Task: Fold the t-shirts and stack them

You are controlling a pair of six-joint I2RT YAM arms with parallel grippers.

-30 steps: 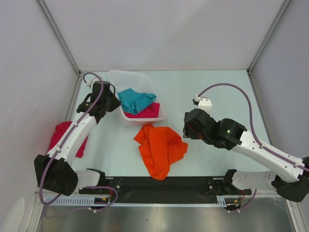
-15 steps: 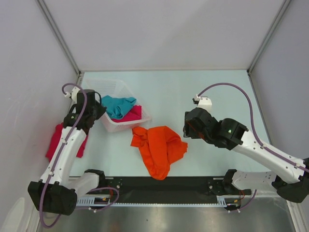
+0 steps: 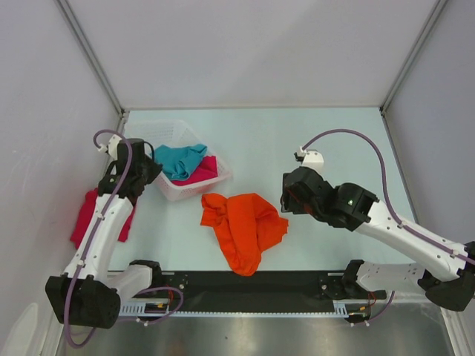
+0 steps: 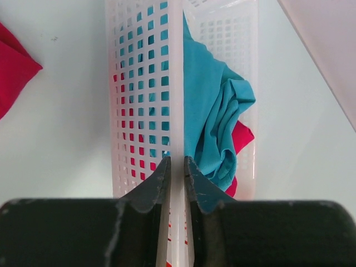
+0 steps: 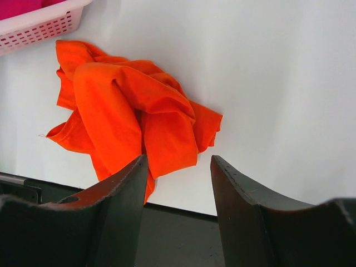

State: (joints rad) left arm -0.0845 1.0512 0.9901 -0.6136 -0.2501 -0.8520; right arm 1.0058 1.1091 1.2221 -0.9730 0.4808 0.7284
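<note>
Leftward and a little nearer is where the white lattice basket point(image 3: 191, 190) has slid over the past second. It was dragged by the left gripper point(image 4: 177, 162), whose arm has swung the same way. The right arm has barely stirred. The far-left corner of the orange t-shirt point(image 3: 245, 226) has crept slightly left too.

The left fingers point(image 4: 153, 186) are clamped on the basket's left wall, one outside the lattice and one inside, with only the thin plastic between them. The teal t-shirt point(image 3: 180, 159) lies crumpled inside the basket. In the left wrist view it sits right against the inner finger, though whether cloth and finger touch cannot be told. Beneath it, a pink t-shirt point(image 3: 205, 170) shows at the basket's right side, beyond the teal cloth and apart from the fingers.

A second pink t-shirt point(image 3: 84, 217) lies flat on the table point(image 3: 312, 133) at the far left, partly hidden by the left arm and well clear of its fingers.

The right gripper point(image 5: 178, 160) hangs above the table with its fingers half open and nothing between them. The orange t-shirt is bunched on the table near the front edge, just near of the basket and apart from it. It lies just left of the right gripper. In the right wrist view its nearest fold shows in the gap between the fingertips but lies below them, unheld.
</note>
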